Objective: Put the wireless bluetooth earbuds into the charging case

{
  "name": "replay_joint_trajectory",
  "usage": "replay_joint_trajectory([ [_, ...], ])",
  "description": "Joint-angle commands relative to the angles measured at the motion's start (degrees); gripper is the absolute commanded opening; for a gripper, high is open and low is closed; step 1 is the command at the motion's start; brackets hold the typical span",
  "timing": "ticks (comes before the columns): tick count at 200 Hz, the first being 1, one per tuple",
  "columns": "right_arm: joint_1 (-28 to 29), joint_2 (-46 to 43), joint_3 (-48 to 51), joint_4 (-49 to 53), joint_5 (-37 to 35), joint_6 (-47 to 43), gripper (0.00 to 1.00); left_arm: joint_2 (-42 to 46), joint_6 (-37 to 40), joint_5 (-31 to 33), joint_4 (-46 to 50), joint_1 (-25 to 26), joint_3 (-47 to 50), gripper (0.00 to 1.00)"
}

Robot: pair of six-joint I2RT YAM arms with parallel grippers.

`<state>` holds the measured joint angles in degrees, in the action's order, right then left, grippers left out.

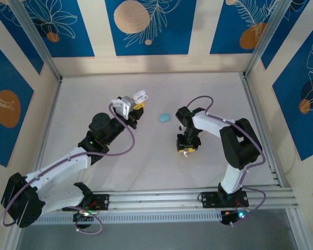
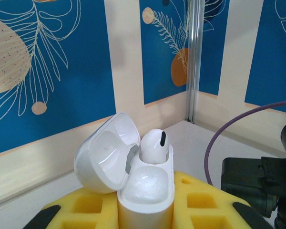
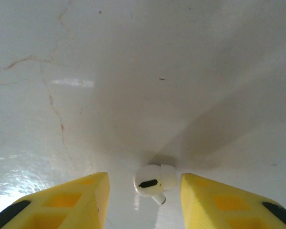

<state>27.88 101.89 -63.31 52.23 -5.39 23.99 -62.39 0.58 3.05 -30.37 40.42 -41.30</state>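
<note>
One docked, one loose on the table [image 3: 133, 71]
Left gripper [image 1: 136, 105] pinches the open charging case [image 2: 145, 195], far left, seated earbud [image 2: 155, 145] inside; right gripper [image 3: 144, 200], spread, straddles a second earbud [image 3: 152, 181], near right.

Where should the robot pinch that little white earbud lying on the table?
Probably on the rounded head of the earbud, coming straight down from above. It lies flat on the table, and the head is its bulkiest part; the thin stem could slip. The yellow fingers stand open on either side of it.
</note>
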Motion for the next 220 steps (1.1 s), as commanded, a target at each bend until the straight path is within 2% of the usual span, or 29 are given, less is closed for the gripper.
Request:
replay_joint_trajectory([
  [1, 0.4, 1.3, -1.4, 1.2, -0.4, 0.6, 0.43, 0.5, 0.3, -0.1, -0.9, 0.5, -1.0, 0.23],
  [66, 0.7, 2.8, -0.8, 0.6, 0.1, 0.2, 0.31, 0.8, 0.4, 0.3, -0.9, 0.5, -0.6, 0.23],
  [150, -0.7, 3.2, 0.7, -2.0, 0.5, 3.7, 0.34, 0.4, 0.0, -0.2, -1.1, 0.5, -0.6, 0.23],
  [194, -0.6, 3.1, 0.2, -1.8, 0.0, 4.8, 0.29, 0.5, -0.2, -0.3, -1.0, 0.5, -0.6, 0.23],
  [220, -0.5, -0.7, 0.0, -1.4, -0.6, 5.0, 0.27, 0.3, -0.3, -0.7, -0.9, 0.5, -0.6, 0.23],
])
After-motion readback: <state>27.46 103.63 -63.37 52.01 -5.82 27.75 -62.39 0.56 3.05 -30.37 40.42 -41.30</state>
